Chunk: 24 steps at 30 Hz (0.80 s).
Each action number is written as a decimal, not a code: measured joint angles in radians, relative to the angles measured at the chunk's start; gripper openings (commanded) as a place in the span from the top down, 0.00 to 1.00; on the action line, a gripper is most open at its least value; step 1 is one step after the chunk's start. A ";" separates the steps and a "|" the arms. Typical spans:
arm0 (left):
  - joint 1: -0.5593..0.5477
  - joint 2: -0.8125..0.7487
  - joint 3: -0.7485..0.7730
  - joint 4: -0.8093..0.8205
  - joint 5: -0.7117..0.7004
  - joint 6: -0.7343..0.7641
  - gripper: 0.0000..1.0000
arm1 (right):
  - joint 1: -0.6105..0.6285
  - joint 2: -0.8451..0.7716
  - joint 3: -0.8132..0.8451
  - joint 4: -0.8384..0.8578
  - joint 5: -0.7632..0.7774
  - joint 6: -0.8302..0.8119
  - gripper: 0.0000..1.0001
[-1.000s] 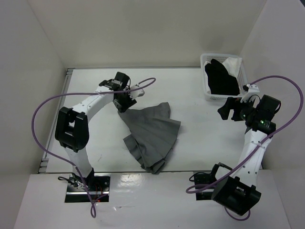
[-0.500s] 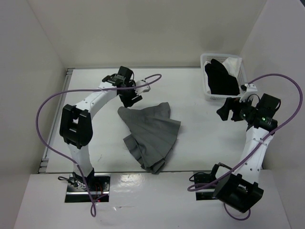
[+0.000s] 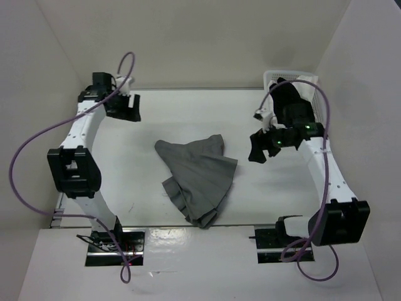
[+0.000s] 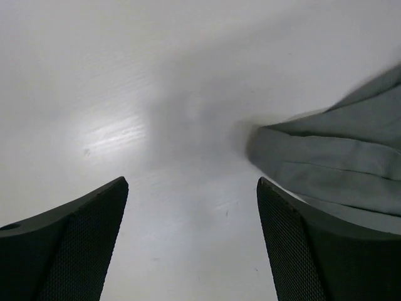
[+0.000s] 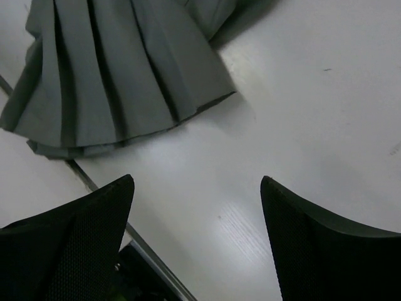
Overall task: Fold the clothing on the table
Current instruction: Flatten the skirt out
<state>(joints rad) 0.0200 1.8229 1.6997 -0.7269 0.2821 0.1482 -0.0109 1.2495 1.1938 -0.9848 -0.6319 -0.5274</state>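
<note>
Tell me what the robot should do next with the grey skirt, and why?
Probably lower the right end effector onto the nearest hem edge of the skirt and pinch it. Both end effectors are open and hold nothing. The skirt lies loose and uneven on the table, and the right one hovers closer to it than the left end effector.

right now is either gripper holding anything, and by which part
Nothing is held. The left gripper and right gripper are both open over bare table, and the grey skirt lies loose on it, clear of both.
</note>
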 measured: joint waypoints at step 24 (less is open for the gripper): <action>0.268 -0.650 -0.492 -0.062 -0.074 -0.047 0.04 | 0.377 0.333 -0.032 0.370 0.287 -0.062 0.22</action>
<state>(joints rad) 0.2878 1.1728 1.2079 -0.7887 0.2077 0.1017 0.3660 1.5826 1.1618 -0.6147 -0.3447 -0.5892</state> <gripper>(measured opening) 0.959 0.780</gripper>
